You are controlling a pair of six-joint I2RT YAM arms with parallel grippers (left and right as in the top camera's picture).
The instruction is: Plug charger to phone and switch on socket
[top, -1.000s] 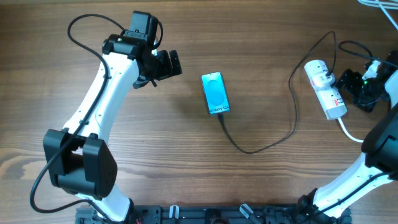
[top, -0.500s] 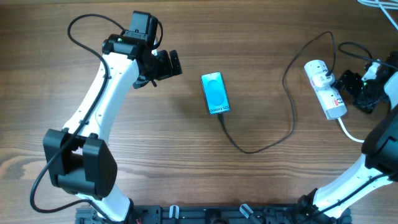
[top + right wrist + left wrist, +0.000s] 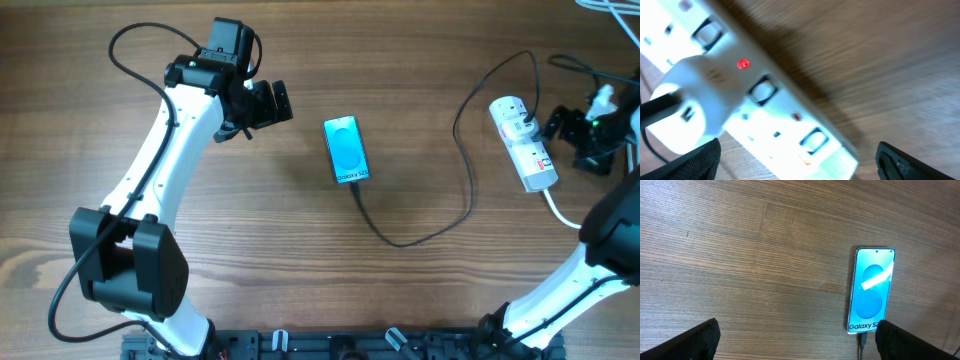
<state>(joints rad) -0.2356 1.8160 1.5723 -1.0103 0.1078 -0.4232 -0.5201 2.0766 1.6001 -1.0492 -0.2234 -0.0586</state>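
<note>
The phone (image 3: 347,150) lies flat mid-table with its cyan screen up; it also shows in the left wrist view (image 3: 871,290). The black charger cable (image 3: 440,225) runs from the phone's near end, where its connector (image 3: 862,339) sits in the port, across to the white socket strip (image 3: 523,143) at the right. A white adapter (image 3: 700,95) is plugged into the strip, and a red light (image 3: 743,64) glows beside it. My left gripper (image 3: 268,104) is open and empty, left of the phone. My right gripper (image 3: 565,130) is open, just right of the strip, not touching it.
The strip's thick white cord (image 3: 560,212) curves off toward the table's right edge. Dark cables (image 3: 575,68) lie behind the right gripper. Bare wood table (image 3: 250,250) surrounds the phone.
The right gripper has drawn back up and to the right, away from the strip. The strip and the cable beside it shifted slightly. The left arm has not moved.
</note>
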